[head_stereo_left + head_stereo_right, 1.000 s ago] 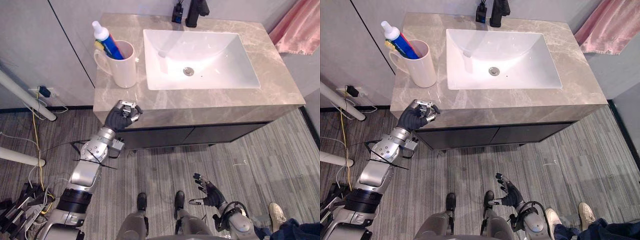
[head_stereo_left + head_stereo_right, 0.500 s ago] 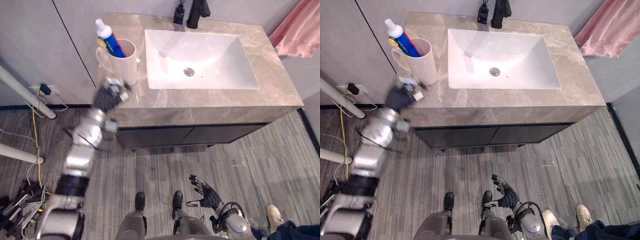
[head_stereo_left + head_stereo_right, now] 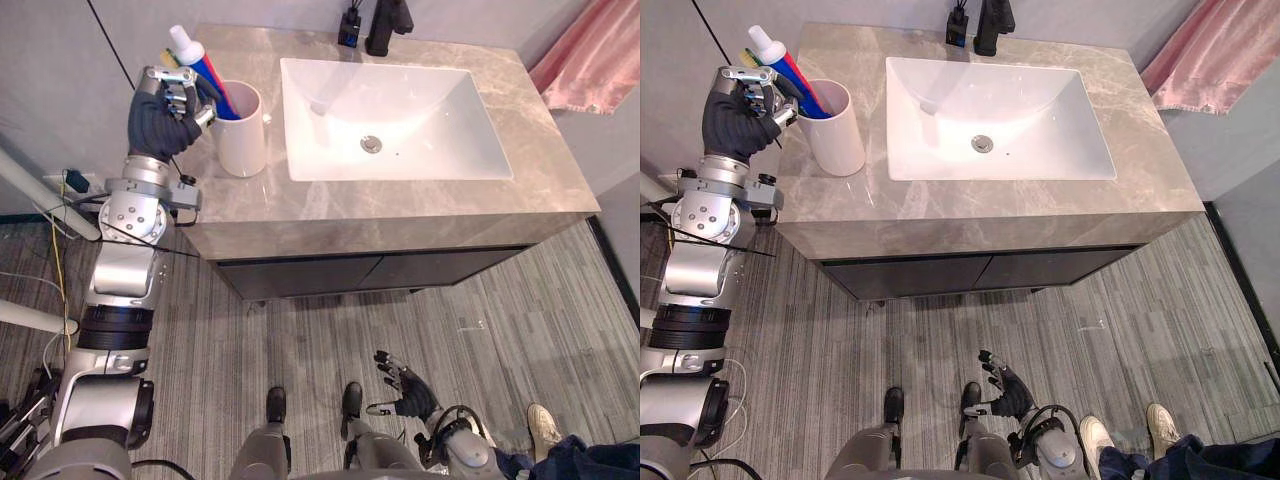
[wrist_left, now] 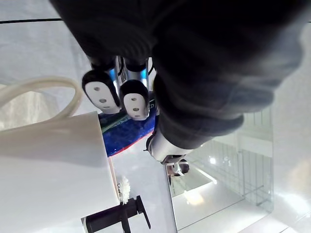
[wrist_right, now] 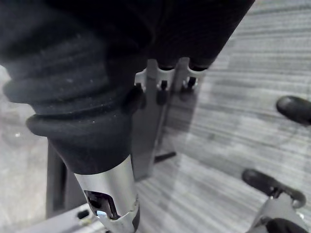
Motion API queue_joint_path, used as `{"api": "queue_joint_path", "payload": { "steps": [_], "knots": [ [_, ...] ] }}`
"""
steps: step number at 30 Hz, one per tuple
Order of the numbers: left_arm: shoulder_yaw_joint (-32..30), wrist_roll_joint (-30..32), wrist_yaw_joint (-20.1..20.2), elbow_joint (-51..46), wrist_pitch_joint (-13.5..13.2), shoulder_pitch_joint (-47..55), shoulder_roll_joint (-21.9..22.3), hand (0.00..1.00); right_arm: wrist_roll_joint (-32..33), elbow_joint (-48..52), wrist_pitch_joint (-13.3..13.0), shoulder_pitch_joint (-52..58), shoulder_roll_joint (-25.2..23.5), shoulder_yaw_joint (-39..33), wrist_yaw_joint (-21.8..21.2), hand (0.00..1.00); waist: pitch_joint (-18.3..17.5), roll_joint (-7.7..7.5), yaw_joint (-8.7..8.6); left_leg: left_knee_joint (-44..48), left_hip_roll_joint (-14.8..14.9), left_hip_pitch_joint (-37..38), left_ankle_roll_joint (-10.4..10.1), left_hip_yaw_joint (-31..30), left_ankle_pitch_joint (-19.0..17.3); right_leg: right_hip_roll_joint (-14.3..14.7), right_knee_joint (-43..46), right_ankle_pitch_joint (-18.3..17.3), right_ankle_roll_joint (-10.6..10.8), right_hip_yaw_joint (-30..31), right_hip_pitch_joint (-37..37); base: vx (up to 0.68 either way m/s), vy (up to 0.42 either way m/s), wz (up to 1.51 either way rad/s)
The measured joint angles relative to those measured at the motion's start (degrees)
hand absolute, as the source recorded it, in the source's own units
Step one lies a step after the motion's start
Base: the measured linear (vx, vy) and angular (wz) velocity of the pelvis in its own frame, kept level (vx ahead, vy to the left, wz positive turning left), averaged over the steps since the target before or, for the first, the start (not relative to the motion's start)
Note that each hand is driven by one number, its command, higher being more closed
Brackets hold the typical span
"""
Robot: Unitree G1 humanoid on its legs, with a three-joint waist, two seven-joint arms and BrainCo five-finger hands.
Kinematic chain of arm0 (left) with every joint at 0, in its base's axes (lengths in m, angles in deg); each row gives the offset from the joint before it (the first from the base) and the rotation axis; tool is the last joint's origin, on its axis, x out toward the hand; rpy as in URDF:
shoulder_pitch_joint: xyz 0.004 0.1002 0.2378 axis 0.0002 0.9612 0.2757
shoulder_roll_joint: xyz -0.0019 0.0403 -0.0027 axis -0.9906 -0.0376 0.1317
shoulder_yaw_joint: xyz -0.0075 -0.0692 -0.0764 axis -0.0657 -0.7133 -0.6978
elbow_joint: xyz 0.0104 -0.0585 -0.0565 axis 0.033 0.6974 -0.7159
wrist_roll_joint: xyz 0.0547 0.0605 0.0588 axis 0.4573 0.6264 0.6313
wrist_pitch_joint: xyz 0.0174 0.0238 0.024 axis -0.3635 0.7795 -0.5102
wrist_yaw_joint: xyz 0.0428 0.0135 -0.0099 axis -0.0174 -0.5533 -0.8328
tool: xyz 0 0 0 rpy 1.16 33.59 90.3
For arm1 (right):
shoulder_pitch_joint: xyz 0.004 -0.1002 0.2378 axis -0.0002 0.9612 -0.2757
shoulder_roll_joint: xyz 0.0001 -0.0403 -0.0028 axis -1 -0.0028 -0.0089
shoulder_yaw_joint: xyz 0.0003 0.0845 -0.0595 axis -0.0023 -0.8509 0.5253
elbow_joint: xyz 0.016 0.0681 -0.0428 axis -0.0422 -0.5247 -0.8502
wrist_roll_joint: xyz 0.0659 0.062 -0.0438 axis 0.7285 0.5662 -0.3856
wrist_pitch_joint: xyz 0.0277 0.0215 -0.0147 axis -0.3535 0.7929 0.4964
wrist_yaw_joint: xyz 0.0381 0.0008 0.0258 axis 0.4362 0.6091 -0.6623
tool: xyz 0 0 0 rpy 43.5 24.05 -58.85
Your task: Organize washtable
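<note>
- Up from the counter's front edge a second ago, now raised to the far left corner of the washtable: left hand, level with the mug's rim
- Standing slanted in the white mug: blue toothpaste tube, white cap up, leaning out over the rim toward that hand
- Pressed close beside the tube and just by the mug's handle; cannot tell whether closed on the tube or only next to it
- Set on the grey stone counter, just left of the white sink, with the black faucet at the back edge
- Hanging low near the floor, relaxed, spread and holding nothing: right hand
- Probably the step in hand: taking the tube, or the mug with it, to tidy it
- To do it well: take the tube low, near the rim; draw it out along its own slant, not sideways; keep off the handle so as not to tip or drag the mug toward the counter's edge
</note>
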Motion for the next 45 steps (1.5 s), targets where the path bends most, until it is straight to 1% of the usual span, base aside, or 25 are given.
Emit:
{"api": "queue_joint_path", "payload": {
  "steps": [5,15,19,20,23,26,30,31,36,40,41,45],
  "knots": [
    [0.00,-0.37,0.08,0.00,0.00,0.09,0.00,1.00,-0.01,-0.04,0.00,0.01,0.02,0.05,0.01,0.00,-0.02,-0.02,-0.07,-0.13,0.03,0.10,-0.24,0.17,-0.09,0.02,0.00,-0.01,-0.01,0.09,-0.06,0.00,0.000,0.00],
    [0.00,-0.39,0.19,0.02,0.02,1.79,0.39,1.00,-0.02,-0.05,0.00,-0.01,0.00,0.08,0.00,0.00,-0.44,-0.29,-0.11,-0.14,-0.10,0.30,0.05,0.08,0.09,-0.04,0.01,0.01,0.02,0.06,0.16,0.01,0.000,0.00],
    [0.03,-0.54,0.45,0.01,0.22,6.03,2.27,1.00,-0.01,-0.29,0.01,-0.02,-0.01,0.23,0.00,0.00,-0.74,-0.31,-0.04,-0.23,-0.18,1.15,0.05,-0.11,0.06,-0.11,-0.01,-0.08,0.10,-0.06,1.10,0.00,0.000,0.00],
    [0.18,-0.94,0.88,-0.07,0.32,8.08,3.50,1.00,-0.02,-0.60,0.02,-0.09,0.00,0.41,0.01,0.00,-1.23,-0.29,0.10,-0.38,-0.20,1.14,-0.12,-0.19,-0.05,-0.14,-0.01,-0.11,0.13,-0.12,1.07,0.00,0.000,0.00],
    [0.33,-0.94,1.65,-0.21,0.41,10.67,5.13,1.00,-0.07,-0.72,0.06,-0.04,0.01,0.64,-0.03,0.00,-1.65,-0.26,0.13,-0.64,-0.19,1.14,-0.28,-0.27,-0.11,-0.13,0.00,-0.12,0.11,-0.28,1.03,-0.01,0.006,0.01],
    [1.63,-0.90,1.76,-0.29,0.64,11.94,6.16,1.00,-0.46,-0.72,0.07,-0.03,0.07,0.63,-0.06,0.00,-1.98,-0.22,0.21,-0.63,-0.20,1.14,-0.30,-0.30,-0.10,-0.14,0.00,-0.13,0.10,-0.36,1.07,0.00,0.000,0.00],
    [1.77,-0.89,1.82,-0.99,0.64,11.95,7.74,1.00,-0.48,-0.72,0.08,-0.01,0.09,0.63,-0.06,0.00,-2.11,-0.03,0.09,-0.63,-0.27,1.14,-0.27,-0.35,-0.08,-0.19,0.01,-0.12,0.12,-0.38,1.08,0.00,0.000,0.00],
    [1.79,-0.90,1.82,-1.23,0.64,11.95,8.13,1.00,-0.48,-0.72,0.08,-0.02,0.09,0.62,-0.05,0.00,-2.19,0.10,0.07,-0.63,-0.30,1.14,-0.01,-0.37,0.09,-0.20,0.01,-0.11,0.13,-0.38,1.08,0.00,0.000,0.00],
    [1.92,-0.92,1.89,-1.42,0.65,11.99,8.18,1.00,-0.48,-0.72,0.10,-0.02,0.12,0.60,-0.06,0.00,-2.26,0.26,0.06,-0.43,-0.32,1.14,0.02,-0.39,0.10,-0.20,0.01,-0.13,0.14,-0.34,1.14,0.00,0.000,0.00],
    [2.63,-0.89,2.82,-1.42,0.72,12.62,8.19,1.00,-0.49,-0.72,0.11,-0.02,0.13,0.59,-0.10,0.00,-2.26,0.28,-0.09,-0.22,-0.35,1.14,0.00,-0.30,0.07,-0.23,0.01,-0.13,0.14,-0.25,1.20,0.00,0.000,0.00],
    [2.99,-0.90,2.83,-1.42,0.97,12.69,8.19,1.00,-0.49,-0.72,0.16,0.00,0.22,0.59,-0.09,0.00,-2.25,0.28,-0.10,-0.23,-0.35,1.11,-0.29,-0.24,-0.13,-0.23,0.01,-0.13,0.14,-0.20,1.11,0.00,0.000,0.00],
    [3.67,-0.94,2.82,-1.31,1.63,12.67,8.00,1.00,-0.48,-0.72,0.17,0.00,0.64,0.58,-0.07,0.00,-2.18,0.38,-0.13,-0.22,-0.31,1.03,-0.31,0.10,-0.14,-0.23,0.01,-0.14,0.12,0.04,0.86,0.00,0.001,-0.04]
  ]
}}
